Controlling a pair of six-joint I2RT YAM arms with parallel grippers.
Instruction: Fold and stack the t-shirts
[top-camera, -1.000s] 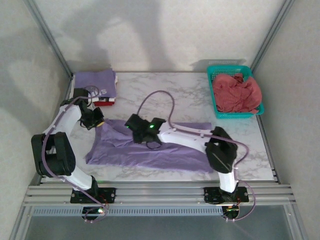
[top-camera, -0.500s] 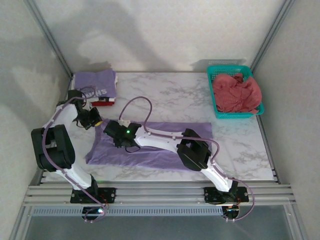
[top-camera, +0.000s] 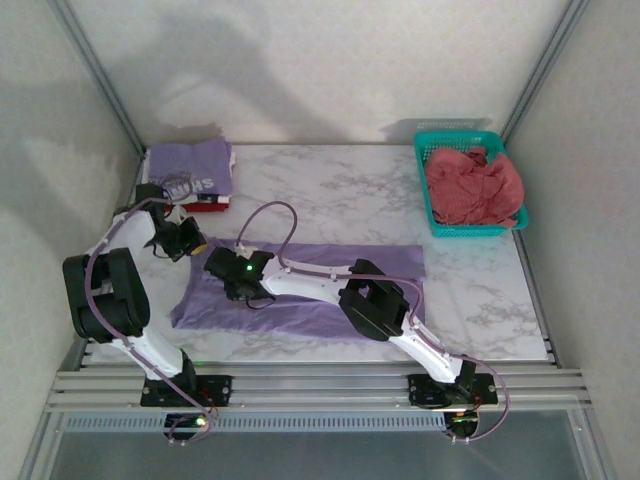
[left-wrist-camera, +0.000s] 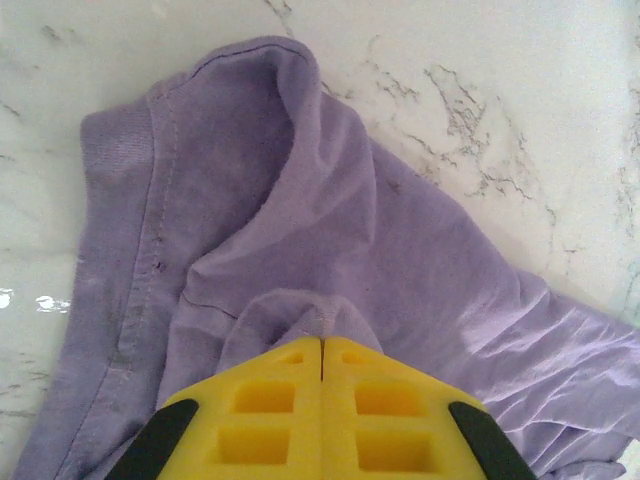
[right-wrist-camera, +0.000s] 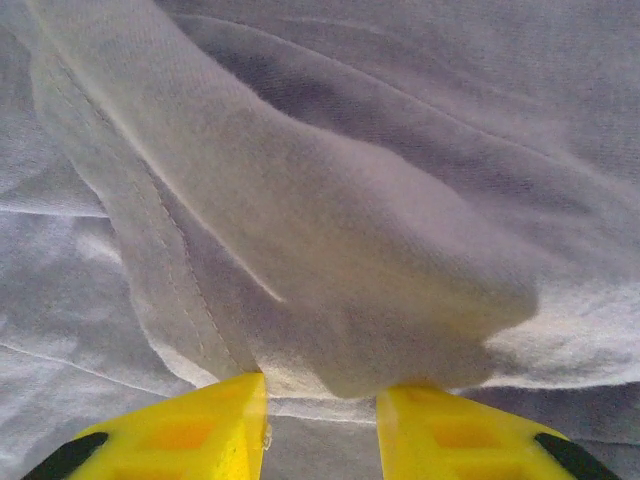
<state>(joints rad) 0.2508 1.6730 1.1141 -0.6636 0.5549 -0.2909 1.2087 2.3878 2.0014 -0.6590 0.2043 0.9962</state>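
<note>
lavender t-shirt (top-camera: 290, 318) lies on my marble table (top-camera: 480, 300), long axis left to right; left gripper (left-wrist-camera: 322, 345) pinches its far-left corner, right gripper (right-wrist-camera: 320, 400) is open over a fold, right arm (top-camera: 310, 282) covering the middle.

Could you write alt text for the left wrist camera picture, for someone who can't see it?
The left gripper, yellow-fingered, is pinched shut on a raised fold of a lavender t-shirt. The shirt lies rumpled on a white marbled table.

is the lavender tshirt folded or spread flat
Partly folded: the lavender t-shirt lies in a long band, left gripper pinching its end.
</note>
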